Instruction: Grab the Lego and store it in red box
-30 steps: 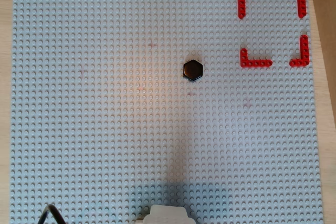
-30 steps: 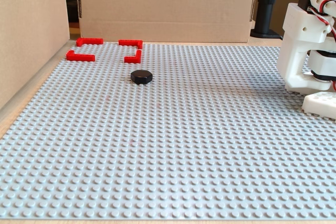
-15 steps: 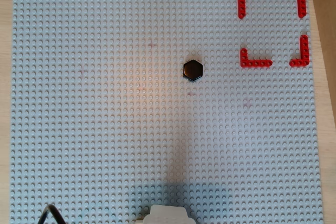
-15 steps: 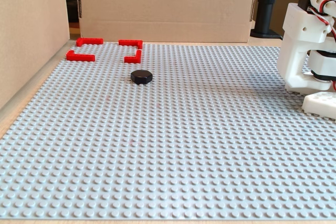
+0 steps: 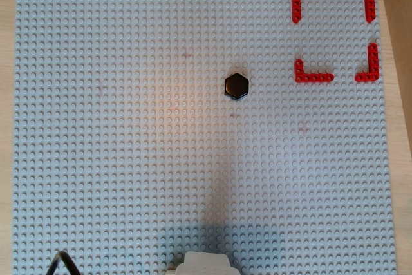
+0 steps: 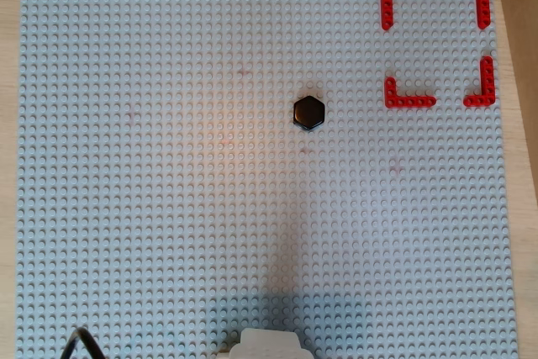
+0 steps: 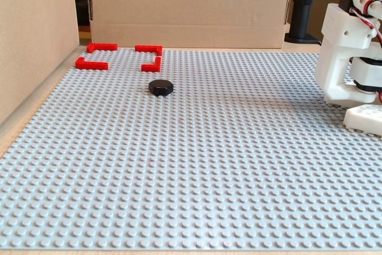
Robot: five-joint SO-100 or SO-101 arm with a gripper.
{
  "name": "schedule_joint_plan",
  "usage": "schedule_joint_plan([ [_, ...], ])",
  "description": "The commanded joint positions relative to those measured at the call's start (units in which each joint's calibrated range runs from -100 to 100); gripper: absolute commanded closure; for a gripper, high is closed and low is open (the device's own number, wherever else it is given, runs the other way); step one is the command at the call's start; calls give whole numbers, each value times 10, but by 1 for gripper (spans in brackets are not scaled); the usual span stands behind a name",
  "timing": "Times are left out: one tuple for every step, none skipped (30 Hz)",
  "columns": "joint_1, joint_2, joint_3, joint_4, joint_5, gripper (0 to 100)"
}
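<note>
The black hexagonal Lego (image 5: 237, 86) (image 7: 160, 86) lies flat on the grey studded baseplate (image 5: 129, 159) (image 7: 209, 177), outside the red box (image 5: 314, 78) (image 7: 91, 64). In both overhead views the box sits toward two o'clock from it, near but apart. The white arm (image 7: 349, 58) stands at the baseplate's right edge in the fixed view, well apart; its jaws are out of sight. Cardboard walls (image 7: 191, 4) stand behind.

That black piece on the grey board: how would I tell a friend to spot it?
Find the grey studded baseplate filling the overhead views. In its top right corner, four red corner pieces outline the red box. Just outside it, lower left, lies the Lego: the only black hexagon, flat and glossy.
</note>
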Motion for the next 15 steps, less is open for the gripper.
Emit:
schedule_joint_plan([
  [0, -5, -8, 3, 1, 97],
  [0, -5, -8, 3, 1, 97],
  [0, -5, -8, 3, 1, 97],
  [0, -5, -8, 3, 1, 97],
  [0, -5, -8, 3, 1, 97],
  [0, -5, -8, 3, 1, 97],
  [0, -5, -8, 3, 1, 97],
  [0, -5, -8, 3, 1, 97],
  [0, -5, -8, 3, 1, 97],
  [0, -5, -8, 3, 1, 97],
  [0, -5, -8, 3, 1, 97],
  [0, -5, -8, 3, 1, 97],
  [0, -5, -8, 3, 1, 97],
  [0, -5, -8, 3, 1, 97],
  [-4, -5, -8, 3, -3, 97],
])
